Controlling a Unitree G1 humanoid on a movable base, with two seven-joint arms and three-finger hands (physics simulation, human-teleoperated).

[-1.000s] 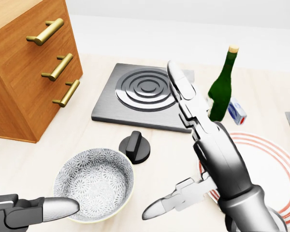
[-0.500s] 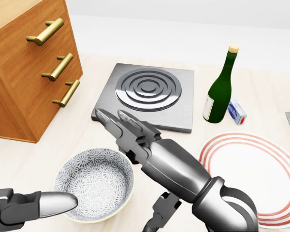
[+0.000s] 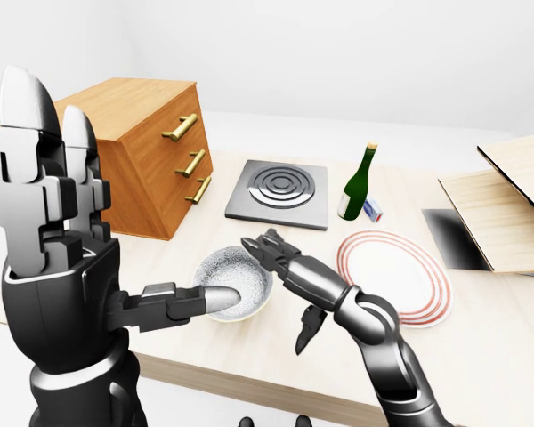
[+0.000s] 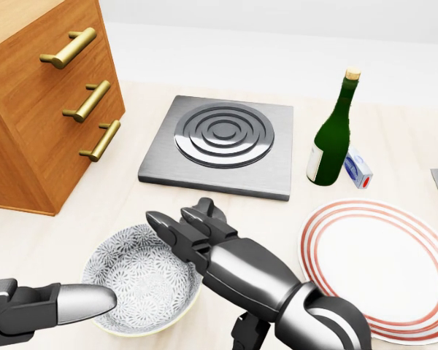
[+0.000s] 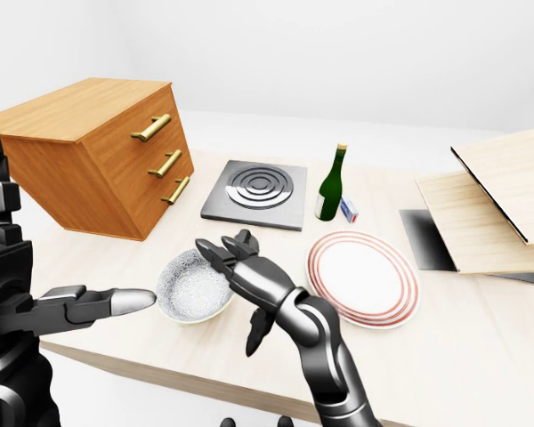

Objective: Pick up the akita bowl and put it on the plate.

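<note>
On the pale table (image 4: 409,138), the largest item is the wooden drawer cabinet (image 4: 29,124), at the head view's left and well apart from the work. The square burner plate (image 4: 223,135) lies at top centre, with a green bottle (image 4: 330,142) just to its right.

The plate (image 4: 387,266), red-ringed and bare, lies at the view's right. The akita bowl (image 4: 135,281) sits upright on the table at lower left, near the plate but not touching it.

The right hand (image 4: 219,255) is spread open and holds nothing. Its fingers (image 4: 168,224) reach over the bowl's right-hand rim while the thumb (image 5: 254,333) hangs down outside the wall. Contact with the rim cannot be confirmed from these views. The left hand (image 3: 58,267) is also open and empty, with its fingers upright and one digit (image 4: 84,302) pointing at the bowl's lower-left rim.

Assessment: the step in hand is the grasp, and it is not yet made.

Recommendations:
- Lower the right hand until the fingers sit inside the wall and the thumb sits outside it, then pinch the rim.
- Close squarely. A shallow or glancing grip is likely to tip the bowl or push it left.
- Lift straight up until the bowl is off the table before moving right, so that it passes over the plate's raised edge.
- Keep the left hand out of the bowl's path. It may steady the far rim if the bowl slides.
</note>
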